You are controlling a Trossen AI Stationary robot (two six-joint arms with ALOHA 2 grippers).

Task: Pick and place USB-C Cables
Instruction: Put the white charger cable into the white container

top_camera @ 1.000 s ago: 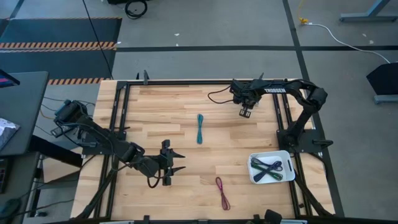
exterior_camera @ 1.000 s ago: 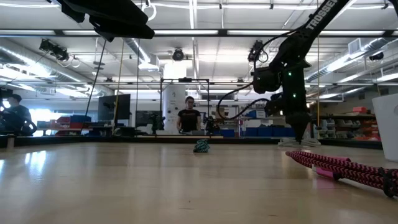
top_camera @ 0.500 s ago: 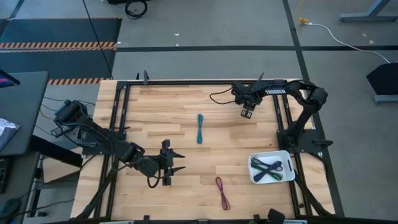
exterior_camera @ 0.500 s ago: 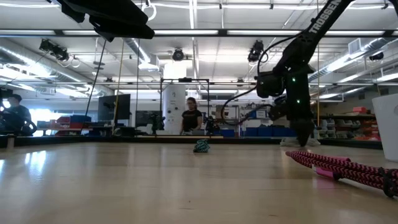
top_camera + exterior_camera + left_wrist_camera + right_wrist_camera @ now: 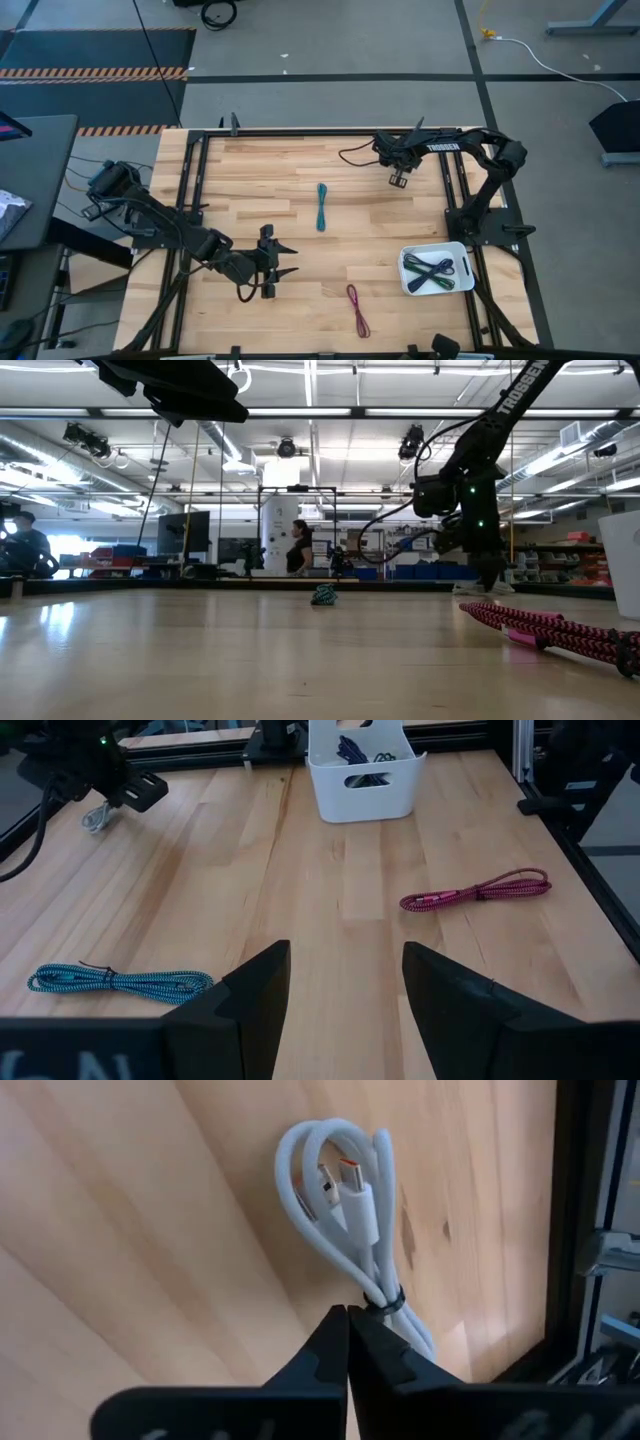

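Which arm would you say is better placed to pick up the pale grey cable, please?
The right: its gripper hangs directly over the pale grey cable, fingers shut. The left gripper waits open, far across the table.

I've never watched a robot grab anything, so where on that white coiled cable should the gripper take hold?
Probably at the dark tie cinching the pale grey cable together, coming straight down from above. The cable lies flat on the table, and the strands bunch narrowest there, unlike the wide loop end. The right gripper sits just short of it, fingers together.
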